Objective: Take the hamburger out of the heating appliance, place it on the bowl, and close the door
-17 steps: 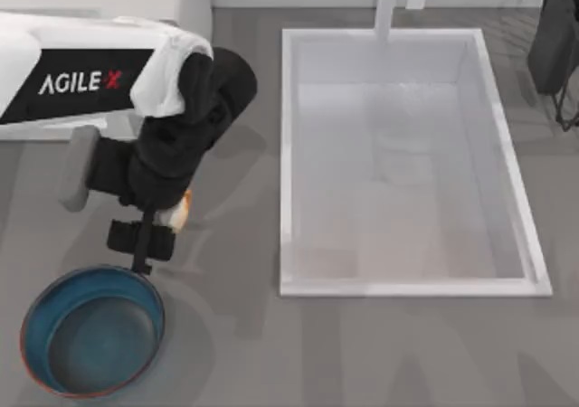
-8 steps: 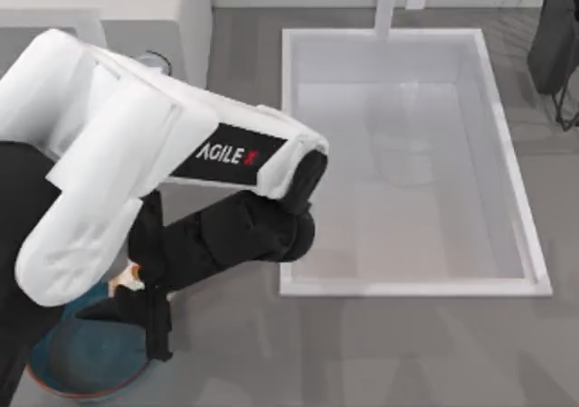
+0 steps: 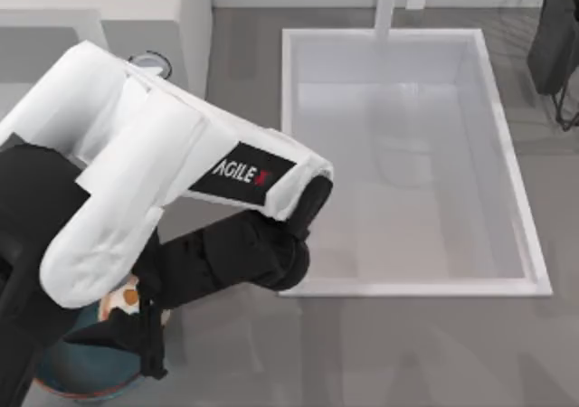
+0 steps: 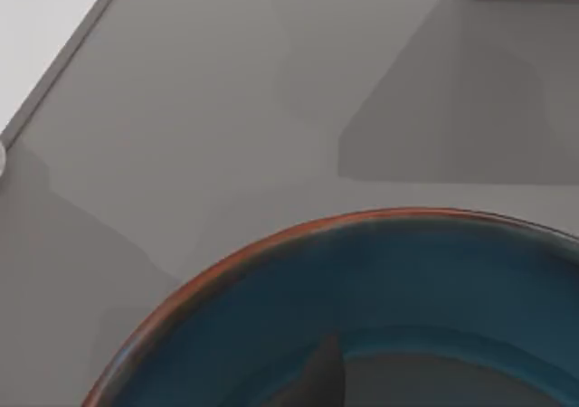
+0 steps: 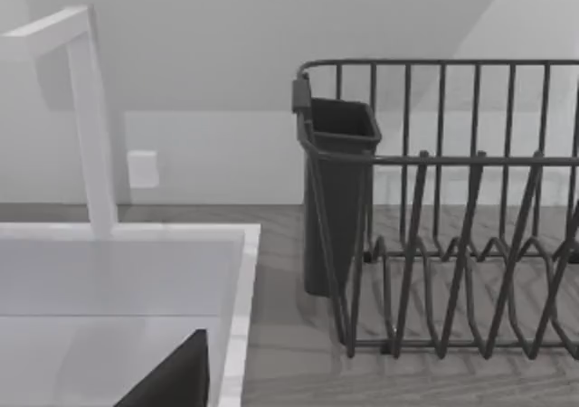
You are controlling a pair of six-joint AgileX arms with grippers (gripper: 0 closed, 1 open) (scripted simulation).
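left gripper point(image 3: 136, 321) lower left of top view, clamped on hamburger point(image 3: 119, 300) | directly over bowl point(image 3: 77, 371), inside rim | release drops straight down | right gripper state: cannot tell

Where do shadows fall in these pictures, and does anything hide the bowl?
Top view: the left arm covers most of the bowl, and soft shadow lies on the grey table below the sink. Left wrist view: broad angular shadows cross the table, with a dark shape inside the bowl. Right wrist view: the dish rack casts striped shadows.
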